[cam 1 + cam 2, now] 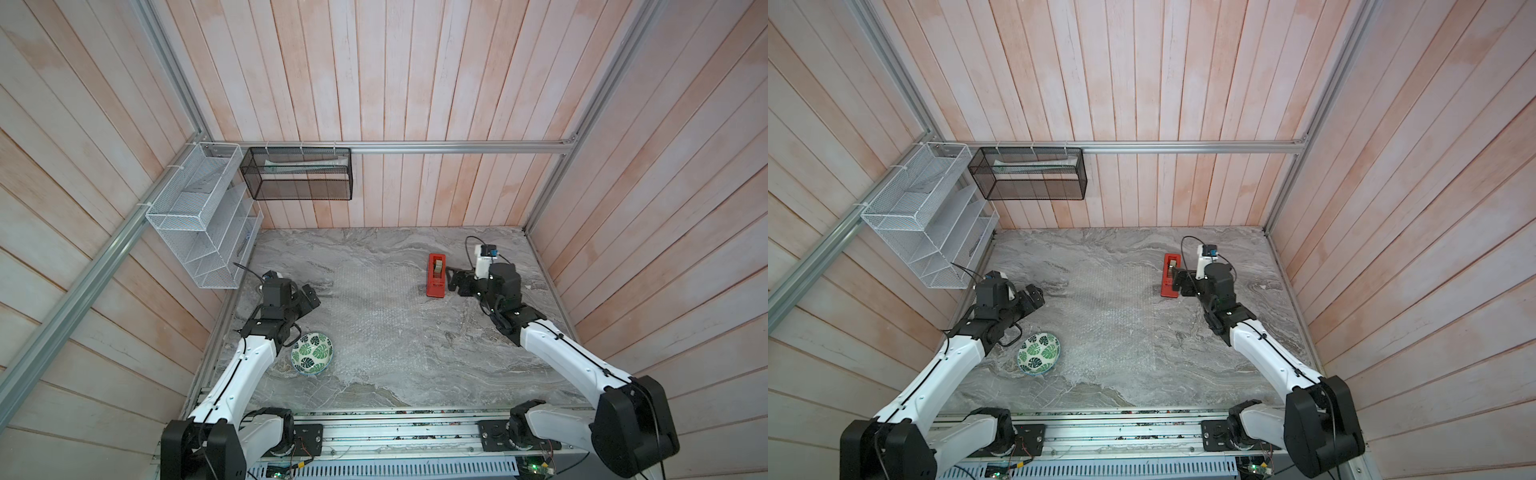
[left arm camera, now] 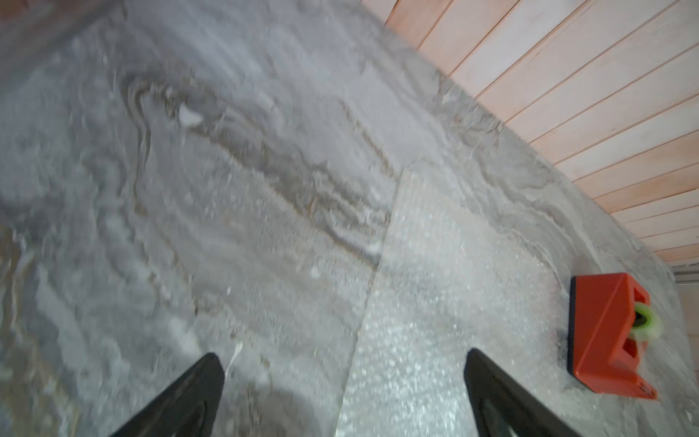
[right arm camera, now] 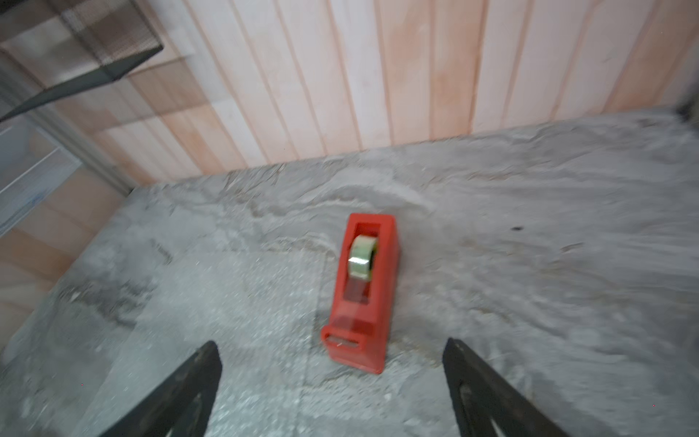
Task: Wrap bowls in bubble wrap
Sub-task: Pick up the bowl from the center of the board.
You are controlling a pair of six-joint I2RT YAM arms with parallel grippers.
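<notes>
Both spread wide: left gripper [image 1: 312,297], right gripper [image 1: 454,282]; bubble wrap [image 1: 374,316] flat mid-table; bowl [image 1: 312,354] by its near-left corner

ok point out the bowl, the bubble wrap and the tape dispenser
bowl [image 1: 312,354], in a top view, leaf-printed inside
bubble wrap [image 1: 365,316], in a top view, sheet's flat middle
tape dispenser [image 3: 355,321], right wrist view, red body below roll

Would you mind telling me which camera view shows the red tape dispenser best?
The right wrist view: the tape dispenser sits whole, large and central, if slightly blurred. The left wrist view catches it side-on near the frame edge; both top views show it small.
</notes>
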